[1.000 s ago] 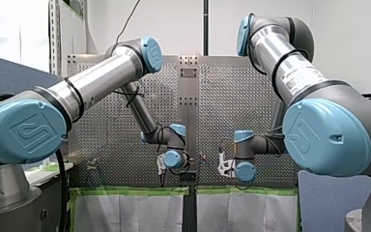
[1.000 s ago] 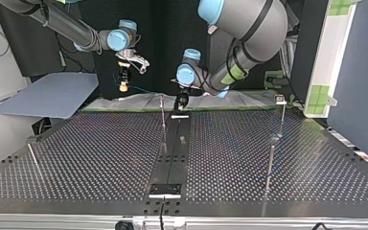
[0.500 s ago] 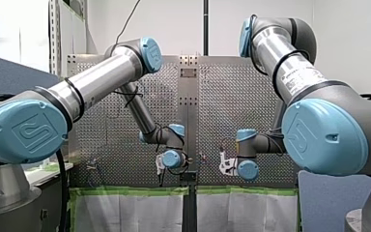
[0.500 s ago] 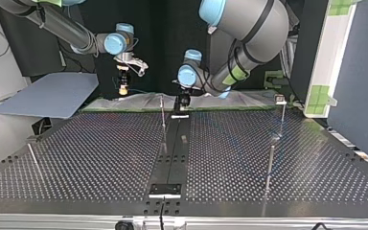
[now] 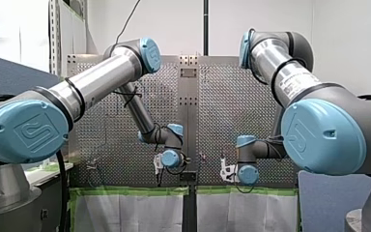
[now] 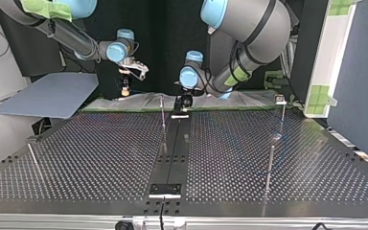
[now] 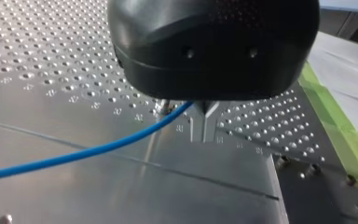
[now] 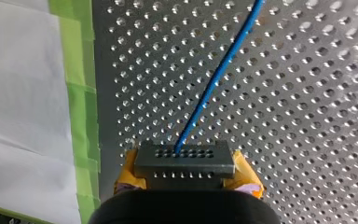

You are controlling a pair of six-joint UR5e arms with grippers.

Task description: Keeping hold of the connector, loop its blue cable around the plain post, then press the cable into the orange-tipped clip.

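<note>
In the right wrist view my right gripper (image 8: 186, 175) is shut on a dark grey connector (image 8: 184, 157), yellow pads on both its sides. The blue cable (image 8: 219, 74) leaves the connector and runs ahead over the perforated plate. In the left wrist view my left gripper (image 7: 204, 127) has its metal fingers pressed together, and the blue cable (image 7: 88, 151) enters at their base. In the top view my right gripper (image 6: 124, 89) hangs over the table's far edge. My left gripper (image 6: 182, 102) is low beside a thin plain post (image 6: 163, 115).
Green tape (image 8: 81, 107) and a white sheet (image 8: 23, 102) border the plate beside my right gripper. Further thin posts stand at the top view's right (image 6: 270, 165) and left (image 6: 32, 158), one with a block on top (image 6: 280, 99). A blue-grey board (image 6: 48, 96) lies at the far left.
In the front view my right wrist has sunk a little lower and my left wrist has edged slightly to the left. Both grips look unchanged.
</note>
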